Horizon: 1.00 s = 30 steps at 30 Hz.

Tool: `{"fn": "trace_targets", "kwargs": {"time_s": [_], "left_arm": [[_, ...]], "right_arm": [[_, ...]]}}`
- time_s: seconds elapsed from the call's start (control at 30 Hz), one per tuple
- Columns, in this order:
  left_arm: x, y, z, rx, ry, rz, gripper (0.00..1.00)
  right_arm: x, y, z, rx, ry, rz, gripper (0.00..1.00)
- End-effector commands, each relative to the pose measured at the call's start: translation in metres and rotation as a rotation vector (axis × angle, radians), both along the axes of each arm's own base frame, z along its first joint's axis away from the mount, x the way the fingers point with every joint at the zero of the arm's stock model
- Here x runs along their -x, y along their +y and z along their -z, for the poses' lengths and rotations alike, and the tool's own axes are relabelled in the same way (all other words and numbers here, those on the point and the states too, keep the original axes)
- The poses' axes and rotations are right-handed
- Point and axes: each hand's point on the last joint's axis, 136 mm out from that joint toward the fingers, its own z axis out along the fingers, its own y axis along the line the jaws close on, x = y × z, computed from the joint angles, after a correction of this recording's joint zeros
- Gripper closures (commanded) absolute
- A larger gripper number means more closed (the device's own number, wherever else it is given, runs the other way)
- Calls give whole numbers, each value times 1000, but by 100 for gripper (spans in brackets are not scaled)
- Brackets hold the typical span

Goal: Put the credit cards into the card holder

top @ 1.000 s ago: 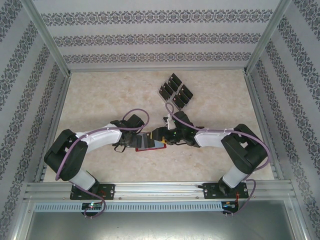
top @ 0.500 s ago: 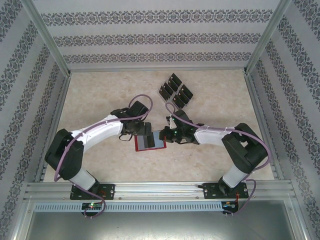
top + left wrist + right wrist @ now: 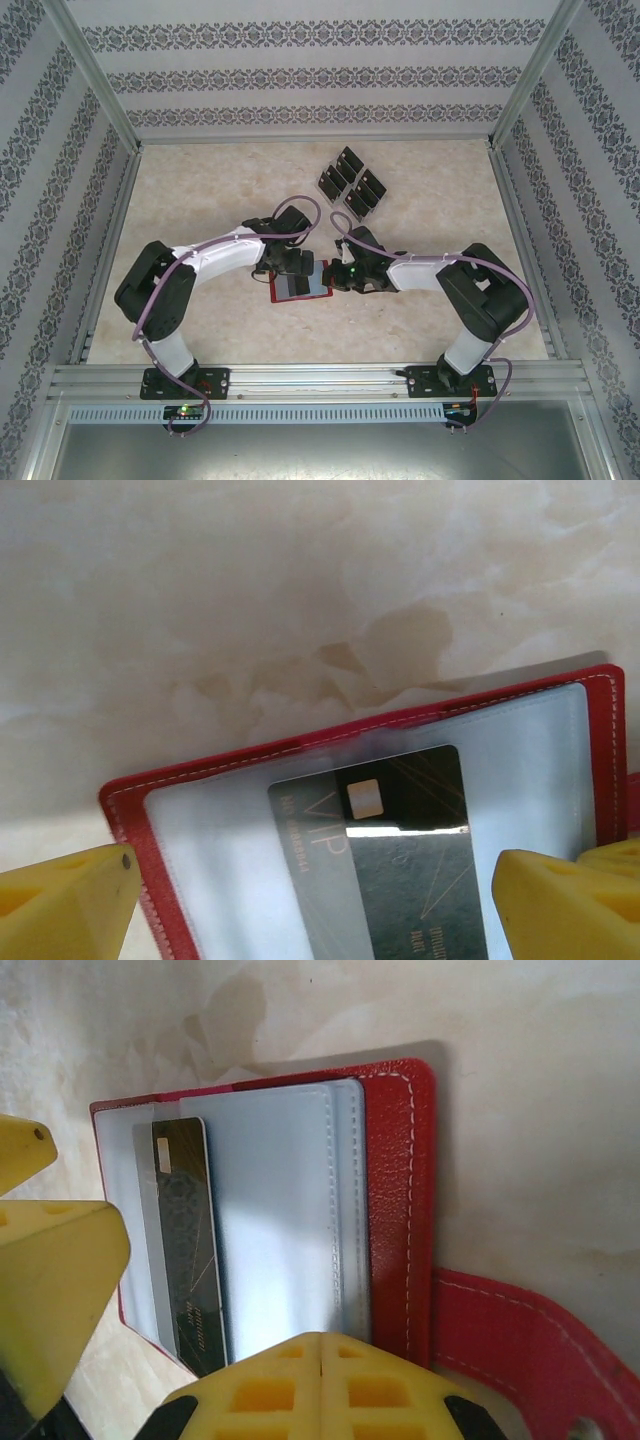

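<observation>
Card holder: the small red leather-like folding wallet [image 3: 200, 772] is lying open on the pale marbled tabletop [image 3: 200, 210], between the two arms, with its clear sleeves facing up.
Card in hand: one thin black credit card with a gold chip [image 3: 400, 845] is sitting among those sleeves; how deep it is seated cannot be told.
Remaining cards: the other black cards [image 3: 350, 182] are standing in a cluster further back, well apart from the wallet.
Left gripper [image 3: 310, 910]: its yellow fingers are hanging spread wide on either side of the card, gripping nothing.
Right gripper [image 3: 320, 1385]: its fingers are pressing together at the wallet's edge, beside the red snap tab [image 3: 520, 1330]; whether they are nipping the cover cannot be told.
Risk, card: the card is probably sliding out again if the wallet is being tilted or folded before it is fully home.
Risk, wallet: the light wallet is likely skidding or flipping if either finger is dragging on a sleeve.
Risk, crowding: both grippers are working close together, so they could be knocking into each other.
</observation>
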Motion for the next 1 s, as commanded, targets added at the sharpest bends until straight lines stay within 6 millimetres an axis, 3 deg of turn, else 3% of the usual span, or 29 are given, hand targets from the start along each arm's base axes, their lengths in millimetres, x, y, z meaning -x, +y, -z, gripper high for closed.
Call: {"fn": "trace_targets", "kwargs": {"time_s": [0.0,0.3,0.5,0.97], "left_arm": [[-4,-15,0,21,-15,11,8],[1,-15,18,-16,14,20,9],[11,-3,27,-66,44,32,9],[35,36,18,-195,54,71,8]], "right_arm": [[-4,-5,7,9,0,23,100],[-3,-5,12,15,12,30,100],[-3,-6,13,19,17,35,100],[-3,-10,20,42,34,50,100]]}}
